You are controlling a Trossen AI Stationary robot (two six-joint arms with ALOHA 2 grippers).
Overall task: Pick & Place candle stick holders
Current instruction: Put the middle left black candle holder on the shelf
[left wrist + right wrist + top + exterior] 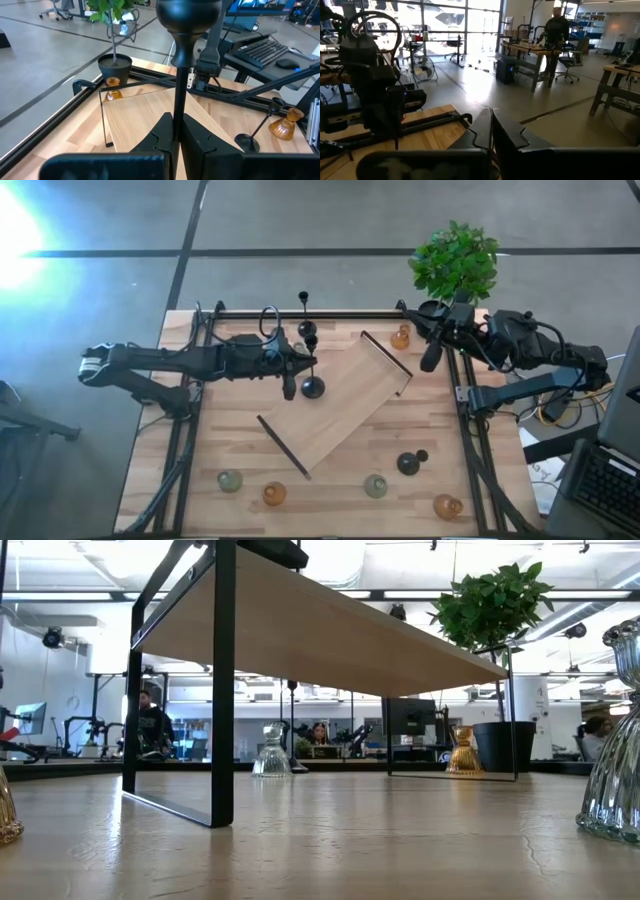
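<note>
Black stemmed holders: three seen from above — one standing upright at the table's far edge (303, 300), one with a round base held at the left gripper (312, 386), one standing upright toward the near right (411, 462).
Glass bell-shaped holders: six — pale green at near left (230, 480), amber just beside it (274, 494), a clear-looking one behind the left arm (298, 349), pale green at near centre (375, 486), amber at the far edge beside the plant (400, 337), amber at near right (447, 506).
Wooden shelf: one light wood board on thin black metal legs (335, 402), set diagonally mid-table, between the two arms.
Plant: one black pot with a leafy green plant (455, 260), at the far right corner.
Left arm: stretched in from the left, level across the table, its gripper (291, 372) at the shelf's left side.
Left gripper: fingers (197, 142) clamped together on the thin stem of the held black holder (179, 100) — its rounded cup stands upright above them.
Right arm: folded at the far right, near the plant.
Right gripper (431, 357): fingers pressed together with nothing between them, pointing off the table's far side.
Room: people at desks beyond the table in the low view.
</note>
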